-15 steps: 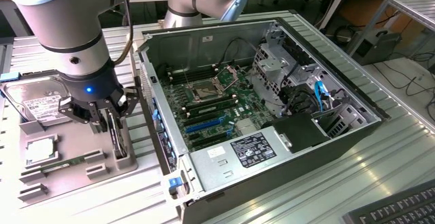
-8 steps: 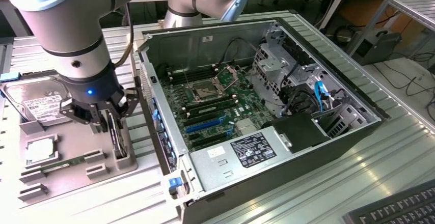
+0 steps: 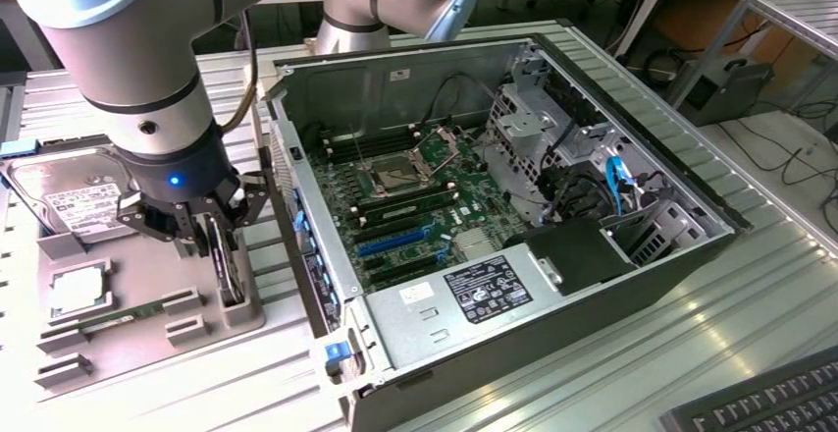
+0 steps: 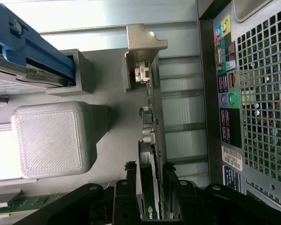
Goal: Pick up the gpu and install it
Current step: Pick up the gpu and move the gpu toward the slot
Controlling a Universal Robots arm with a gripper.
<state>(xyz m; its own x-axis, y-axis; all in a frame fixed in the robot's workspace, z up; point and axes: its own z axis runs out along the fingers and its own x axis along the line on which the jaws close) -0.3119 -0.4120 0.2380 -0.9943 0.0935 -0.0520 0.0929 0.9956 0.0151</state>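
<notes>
The gpu point(image 3: 227, 267) stands on edge in a slot of the grey holder tray point(image 3: 144, 346), just off the open computer case's point(image 3: 524, 206) side at the exterior view's left. In the wrist view the gpu point(image 4: 152, 136) shows edge-on, a thin dark board with its silver end bracket point(image 4: 143, 47) at the far end. My gripper point(image 3: 216, 234) has come straight down over it. Its black fingers point(image 4: 130, 180) sit on either side of the card, but the gripper point(image 4: 150, 178) is not yet shut on it. The card still rests in the holder.
The tray also carries a silver hard drive point(image 3: 78, 206), a processor chip point(image 3: 77, 290) and a green memory stick point(image 3: 118, 316). Blue expansion slots point(image 3: 392, 243) lie on the motherboard. The case's perforated rear panel point(image 4: 257, 93) is close beside the card. A keyboard point(image 3: 772, 407) lies at the lower right.
</notes>
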